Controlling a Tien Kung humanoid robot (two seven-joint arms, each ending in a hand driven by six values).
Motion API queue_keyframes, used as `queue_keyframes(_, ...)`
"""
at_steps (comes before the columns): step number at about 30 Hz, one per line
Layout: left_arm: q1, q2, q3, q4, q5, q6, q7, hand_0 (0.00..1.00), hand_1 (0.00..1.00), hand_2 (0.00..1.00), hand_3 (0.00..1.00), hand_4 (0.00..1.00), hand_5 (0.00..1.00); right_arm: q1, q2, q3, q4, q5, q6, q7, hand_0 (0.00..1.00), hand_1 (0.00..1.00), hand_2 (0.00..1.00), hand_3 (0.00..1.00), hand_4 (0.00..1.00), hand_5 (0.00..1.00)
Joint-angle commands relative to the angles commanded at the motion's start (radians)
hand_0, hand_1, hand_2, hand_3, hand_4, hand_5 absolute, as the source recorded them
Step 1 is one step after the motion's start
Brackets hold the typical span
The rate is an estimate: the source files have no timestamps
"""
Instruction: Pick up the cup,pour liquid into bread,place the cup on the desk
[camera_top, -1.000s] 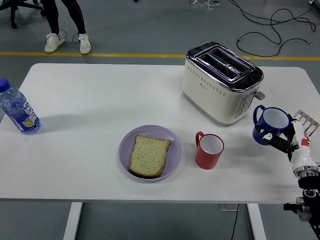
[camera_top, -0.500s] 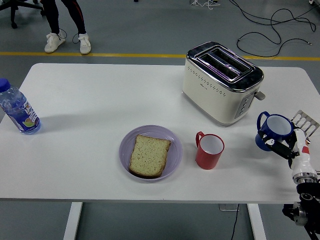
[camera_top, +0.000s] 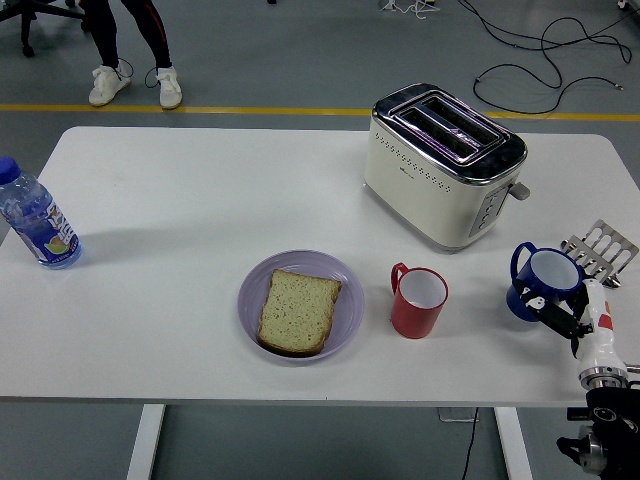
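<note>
A blue cup with a white inside stands upright at the table's right side, low on or just above the tabletop. My right hand comes up from the lower right corner, its fingers curled against the cup's lower right side. A slice of bread lies on a purple plate at the table's front middle, well left of the cup. The left arm is not in view.
A red cup stands between the plate and the blue cup. A cream toaster stands behind them. A metal rack lies at the right edge, a water bottle at the far left. A person's legs show beyond the table.
My right hand has drawn back toward the near right edge and lowered, bringing the blue cup down with it. The rack beside it now shows more fully.
</note>
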Motion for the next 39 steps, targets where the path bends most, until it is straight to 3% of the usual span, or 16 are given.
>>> queue_keyframes(39, -0.005, -0.001, -0.008, 0.0, 0.011, -0.001, 0.003, 0.667, 0.708, 0.734, 0.651, 0.412, 0.943, 0.012, 0.006, -0.057, -0.057, -0.042, -0.002, 0.0, 0.554, 0.458, 0.536, 0.552, 0.594, 0.151)
